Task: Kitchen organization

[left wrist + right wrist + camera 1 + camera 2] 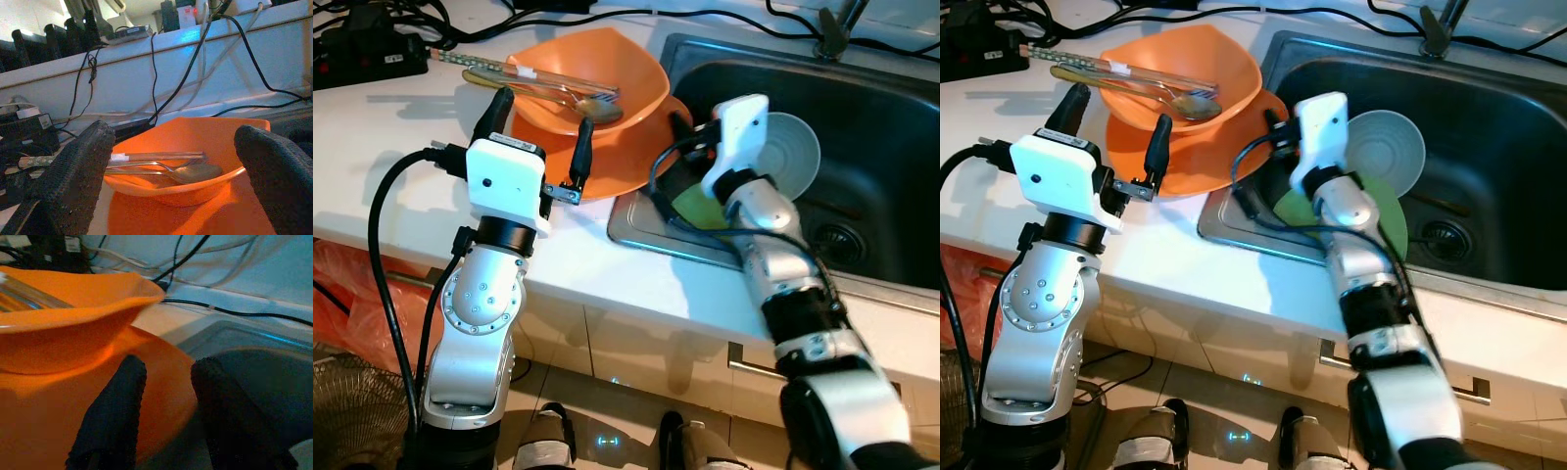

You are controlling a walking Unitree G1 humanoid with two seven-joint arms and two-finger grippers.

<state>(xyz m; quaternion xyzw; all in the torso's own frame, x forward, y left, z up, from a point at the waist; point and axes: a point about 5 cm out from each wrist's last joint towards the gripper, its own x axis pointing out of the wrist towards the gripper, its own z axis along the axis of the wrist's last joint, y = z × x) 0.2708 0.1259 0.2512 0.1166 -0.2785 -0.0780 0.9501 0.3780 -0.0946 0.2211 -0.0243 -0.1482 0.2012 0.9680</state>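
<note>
On the white counter (372, 196) beside the steel sink (891, 147), an orange bowl (607, 73) sits on an orange plate (626, 157), the plate's edge reaching the sink's rim. A spoon (582, 106) and a pair of chopsticks (548, 76) lie across the bowl, their handles jutting out past its left lip. Black cables (558, 24) trail along the back of the counter, and a black power strip (367, 54) sits at the far left corner. Inside the sink lie a pale round dish (793, 147) and a green plate (695, 208), with the drain (837, 240) further right.

The left tool (540, 125) hovers over the near left part of the orange plate, its two black fingers (78, 181) spread wide and released, gripping nothing; the bowl shows between them in the left wrist view. The right tool (164, 416) sits low at the plate's sink-side edge, fingers slightly parted: one finger lies over the orange plate, the other beyond its rim toward the sink. Whether it actually pinches the rim cannot be told.

No writing is readable anywhere.
</note>
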